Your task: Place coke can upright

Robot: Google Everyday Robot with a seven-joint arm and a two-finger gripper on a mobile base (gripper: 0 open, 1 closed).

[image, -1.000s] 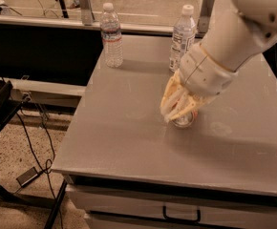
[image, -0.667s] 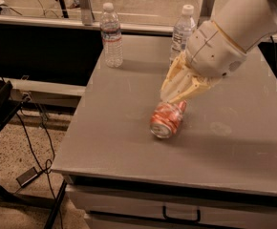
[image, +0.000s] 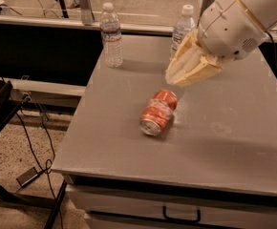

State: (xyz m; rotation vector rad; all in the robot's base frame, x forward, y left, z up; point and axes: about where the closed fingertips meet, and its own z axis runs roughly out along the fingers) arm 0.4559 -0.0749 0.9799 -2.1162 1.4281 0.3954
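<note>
No text can be read, even on the coke can (image: 158,112); the tool (image: 175,78) hovers at its one o'clock.

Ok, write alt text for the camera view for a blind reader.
A coke can lies on its side on a grey table, not upright. The gripper hangs above and behind it, not touching. Two clear water bottles stand near the table's far edge.

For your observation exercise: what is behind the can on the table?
The pincer hovers behind the can; farther back stand a left bottle and a right bottle, its base hidden by the pincer.
</note>
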